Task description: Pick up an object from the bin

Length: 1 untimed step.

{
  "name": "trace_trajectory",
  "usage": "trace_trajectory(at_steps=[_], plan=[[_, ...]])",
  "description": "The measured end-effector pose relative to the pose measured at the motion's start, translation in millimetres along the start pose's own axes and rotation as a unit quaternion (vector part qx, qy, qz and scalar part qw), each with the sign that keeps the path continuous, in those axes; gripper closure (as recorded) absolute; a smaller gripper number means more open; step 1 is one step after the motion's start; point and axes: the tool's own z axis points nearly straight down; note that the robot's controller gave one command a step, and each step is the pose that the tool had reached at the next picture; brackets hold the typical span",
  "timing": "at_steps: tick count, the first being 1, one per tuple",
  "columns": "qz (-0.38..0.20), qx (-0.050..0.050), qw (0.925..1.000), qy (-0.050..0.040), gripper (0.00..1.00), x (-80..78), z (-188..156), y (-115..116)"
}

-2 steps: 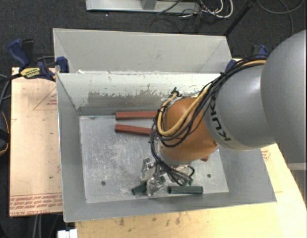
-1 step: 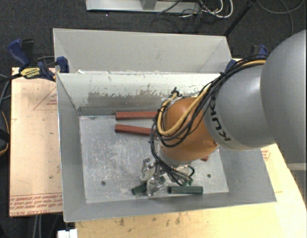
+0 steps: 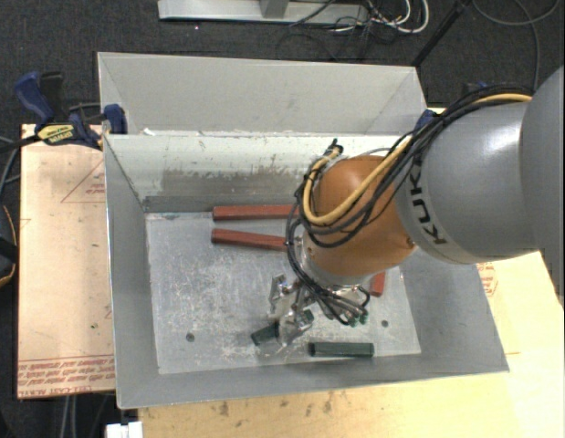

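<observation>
My gripper is low over the bin floor near the front, left of the middle, under the arm's wrist. A small dark green block lies on the floor right at its lower left tip; whether they touch I cannot tell. A longer dark green bar lies flat just to the right of the gripper, close to the front wall.
Two reddish-brown bars lie side by side near the bin's back wall, their right ends hidden under the arm. A small red piece peeks out at the arm's right side. The far left strip of the floor is bare metal.
</observation>
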Motion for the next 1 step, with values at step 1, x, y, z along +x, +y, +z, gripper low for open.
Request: trace_trajectory(at_steps=[1], plan=[[0.015, 0.001, 0.9999, -0.0021, 1.0, -10.9, -109.4, -7.4]])
